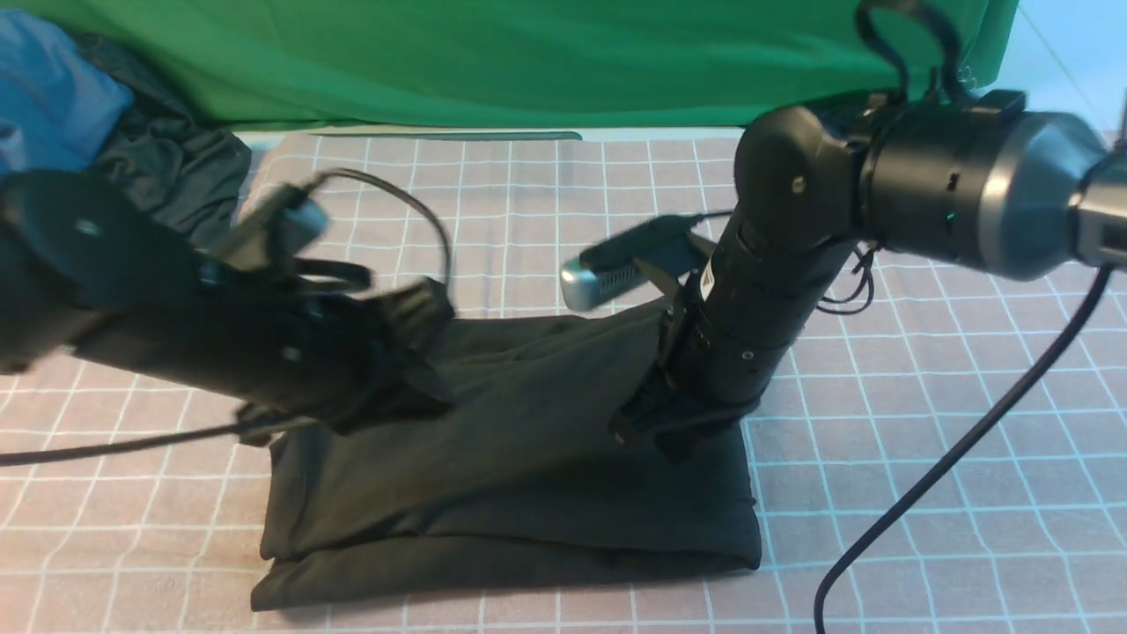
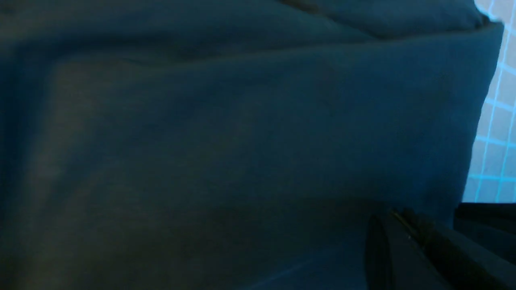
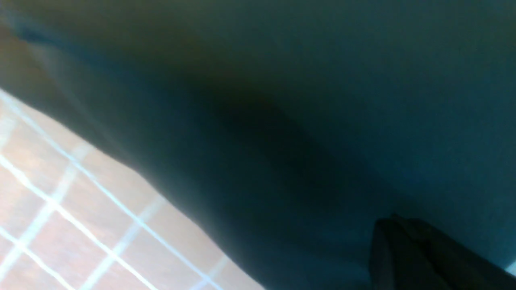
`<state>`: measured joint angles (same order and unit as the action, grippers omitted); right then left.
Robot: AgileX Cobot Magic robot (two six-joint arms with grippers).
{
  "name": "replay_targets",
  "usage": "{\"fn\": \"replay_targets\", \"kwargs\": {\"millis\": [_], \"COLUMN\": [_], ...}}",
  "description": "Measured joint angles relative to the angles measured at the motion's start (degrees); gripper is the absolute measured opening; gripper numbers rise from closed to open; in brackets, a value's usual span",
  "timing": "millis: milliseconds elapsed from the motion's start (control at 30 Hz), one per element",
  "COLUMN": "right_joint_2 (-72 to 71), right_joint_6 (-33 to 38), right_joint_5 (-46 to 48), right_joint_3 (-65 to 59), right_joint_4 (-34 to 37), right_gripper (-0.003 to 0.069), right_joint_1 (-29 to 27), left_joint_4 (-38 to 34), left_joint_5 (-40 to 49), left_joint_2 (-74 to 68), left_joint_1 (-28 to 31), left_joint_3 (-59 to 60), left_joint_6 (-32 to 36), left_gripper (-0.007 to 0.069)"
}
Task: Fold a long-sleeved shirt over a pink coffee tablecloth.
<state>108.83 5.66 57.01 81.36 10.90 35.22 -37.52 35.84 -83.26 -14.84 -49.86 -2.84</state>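
The black long-sleeved shirt (image 1: 528, 475) lies partly folded on the pink coffee tablecloth (image 1: 924, 423), its near edge flat. Its upper layer lies beneath both grippers. My left gripper (image 1: 414, 387), blurred, is shut above the cloth at the left. My right gripper (image 1: 647, 427) is shut above the cloth at the right. In the left wrist view the shirt (image 2: 242, 141) fills the picture behind the closed jaws of the left gripper (image 2: 397, 217). The right wrist view shows dark shirt fabric (image 3: 322, 100), the right gripper (image 3: 397, 221) and gridded cloth (image 3: 60, 201).
A bright green cloth (image 1: 528, 53) hangs along the back. A blue garment (image 1: 44, 88) and a dark crumpled garment (image 1: 176, 176) lie at the far left. A black cable (image 1: 968, 440) runs over the tablecloth at the right.
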Motion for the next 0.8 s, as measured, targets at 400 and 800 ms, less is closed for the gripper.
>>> {"fn": "replay_targets", "kwargs": {"millis": [400, 800], "right_joint_2": [2.7, -2.5], "right_joint_6": [-2.5, -3.9], "right_joint_5": [-2.3, -3.8], "right_joint_3": [-7.0, -8.5], "right_joint_4": [0.0, -0.3], "right_gripper": [0.0038, 0.0038], "right_joint_1": [0.0, 0.0], "left_joint_4": [1.5, 8.0], "left_joint_5": [-2.5, -2.0], "left_joint_2": [-10.2, -3.9], "left_joint_1": [-5.6, -5.7], "left_joint_3": [4.7, 6.8], "left_joint_6": [0.0, -3.1], "left_gripper": [0.0014, 0.0014]}}
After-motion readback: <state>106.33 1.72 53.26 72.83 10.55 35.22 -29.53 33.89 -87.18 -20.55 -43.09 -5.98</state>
